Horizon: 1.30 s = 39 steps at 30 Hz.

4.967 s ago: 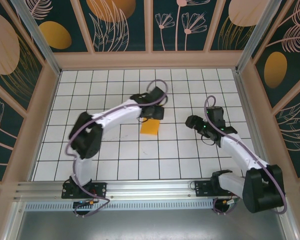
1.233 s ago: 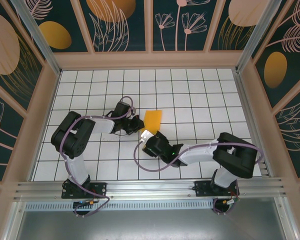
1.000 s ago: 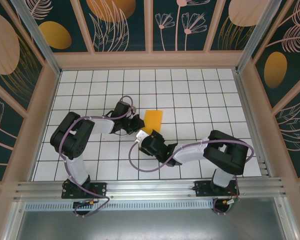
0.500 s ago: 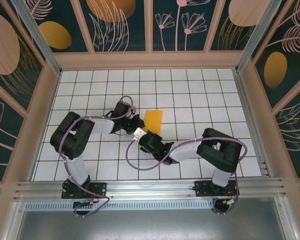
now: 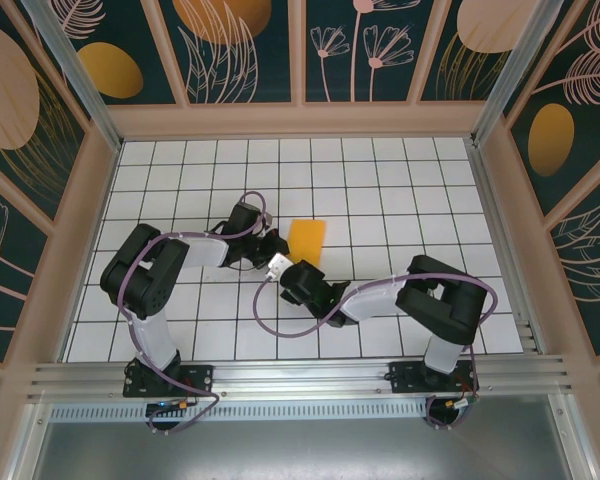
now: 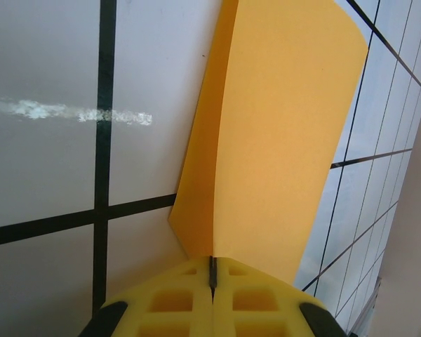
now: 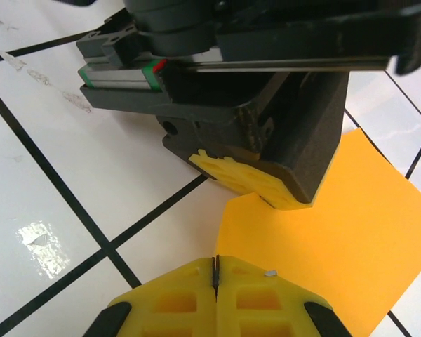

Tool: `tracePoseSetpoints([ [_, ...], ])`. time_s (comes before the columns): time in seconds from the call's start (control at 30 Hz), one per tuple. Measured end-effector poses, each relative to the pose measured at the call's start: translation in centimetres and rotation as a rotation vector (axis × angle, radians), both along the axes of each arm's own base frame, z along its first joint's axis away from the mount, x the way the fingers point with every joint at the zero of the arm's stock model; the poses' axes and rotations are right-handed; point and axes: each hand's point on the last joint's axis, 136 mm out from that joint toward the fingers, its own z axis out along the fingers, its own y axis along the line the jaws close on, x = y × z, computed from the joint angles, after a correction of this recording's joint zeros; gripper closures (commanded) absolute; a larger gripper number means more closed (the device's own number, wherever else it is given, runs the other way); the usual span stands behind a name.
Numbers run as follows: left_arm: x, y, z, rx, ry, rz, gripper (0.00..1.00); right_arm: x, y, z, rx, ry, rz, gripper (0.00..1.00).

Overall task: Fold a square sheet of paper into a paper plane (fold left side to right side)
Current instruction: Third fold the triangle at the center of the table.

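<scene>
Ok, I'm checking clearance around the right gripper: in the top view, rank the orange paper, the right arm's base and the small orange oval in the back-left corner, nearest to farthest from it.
1. orange paper, at the shut jaws of the right gripper.
2. right arm's base, at the near edge, to the right.
3. small orange oval, on the wall at the back-left corner.

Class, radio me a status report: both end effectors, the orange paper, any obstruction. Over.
Left end effector shut, tips on corner of orange paper. Right end effector shut at same corner, grip unclear. Paper folded over. End effectors crowd each other.
</scene>
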Motion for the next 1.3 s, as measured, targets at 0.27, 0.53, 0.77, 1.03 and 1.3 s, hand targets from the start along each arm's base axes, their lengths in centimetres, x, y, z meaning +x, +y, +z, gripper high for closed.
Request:
tracePoseSetpoints([
  [0.27,-0.1,0.1,0.0,0.004,0.004,0.0,0.87,1.1,-1.1,1.0,0.084,0.065,-0.007,1.0],
  [0.53,0.1,0.2,0.7,0.013,-0.017,-0.004,0.66,1.4,-1.3,1.6,0.147,0.131,0.017,1.0],
  [0.77,0.7,0.8,3.0,0.052,-0.073,-0.012,0.48,0.8,-0.9,1.4,0.167,0.164,0.036,1.0],
  [1.03,3.6,2.0,7.3,0.077,-0.185,-0.006,0.61,0.3,-1.1,0.7,0.159,0.186,0.049,1.0],
  [1.3,6.8,-1.5,7.8,0.022,-0.228,-0.116,0.65,0.3,-1.1,0.7,0.161,0.192,0.046,1.0],
])
